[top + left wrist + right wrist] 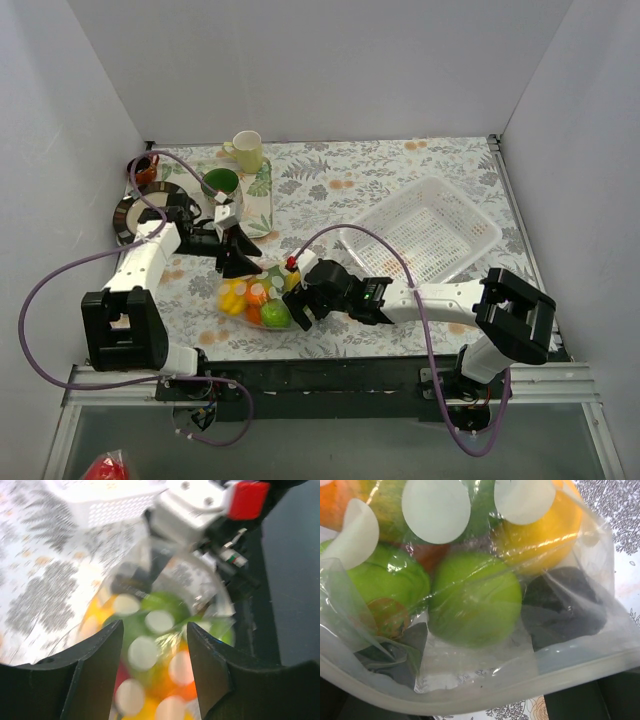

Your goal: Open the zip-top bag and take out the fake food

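Left hand [155, 630] half open over zip-top bag [485, 672]; right hand [297, 305], wide open, fake food [475, 600] sharp in its view.

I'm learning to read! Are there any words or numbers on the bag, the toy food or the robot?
No text can be read anywhere in these pictures.
white circles on the zip-top bag: blank, no letters.
orange round mark at the bag's plastic: no letters can be made out.
small tag in the left wrist view: too blurred to read.

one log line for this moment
left gripper open at zip-top bag | right gripper at zip edge, wide open | fake food inside
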Available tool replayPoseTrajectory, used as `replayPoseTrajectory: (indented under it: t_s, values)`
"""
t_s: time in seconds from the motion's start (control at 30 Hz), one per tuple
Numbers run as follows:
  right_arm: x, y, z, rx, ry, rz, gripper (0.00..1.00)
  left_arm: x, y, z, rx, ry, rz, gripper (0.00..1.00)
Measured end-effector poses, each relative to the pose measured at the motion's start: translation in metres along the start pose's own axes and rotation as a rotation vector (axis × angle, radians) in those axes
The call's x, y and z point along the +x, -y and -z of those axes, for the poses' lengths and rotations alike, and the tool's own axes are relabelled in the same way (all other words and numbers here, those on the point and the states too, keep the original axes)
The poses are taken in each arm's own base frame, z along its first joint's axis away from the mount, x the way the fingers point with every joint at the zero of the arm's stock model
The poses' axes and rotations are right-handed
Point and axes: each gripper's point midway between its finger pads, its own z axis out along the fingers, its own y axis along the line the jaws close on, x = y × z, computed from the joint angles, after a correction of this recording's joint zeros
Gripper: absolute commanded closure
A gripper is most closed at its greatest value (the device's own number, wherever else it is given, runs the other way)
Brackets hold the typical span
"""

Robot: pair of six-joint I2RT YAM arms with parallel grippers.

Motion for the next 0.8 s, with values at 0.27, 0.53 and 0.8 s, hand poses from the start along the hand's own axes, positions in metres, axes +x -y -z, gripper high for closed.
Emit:
replayPoseTrajectory:
  t_s: [0.27,0.53,0.8]
  values:
    - [0.036,0.01,0.004,0.03,-0.022,0.062,0.06,0.055,-0.039,0.042,-0.133,-0.048,0.195,0.51]
    - [0.007,-0.007,0.022,0.006,0.107,0.142,0.06,0.079,-0.016,0.032,-0.065,-0.057,0.295,0.95]
    - [-0.011,-0.002,0.053,0.026,0.259,0.143,0.05,0.085,-0.016,0.03,-0.049,-0.053,0.314,1.0]
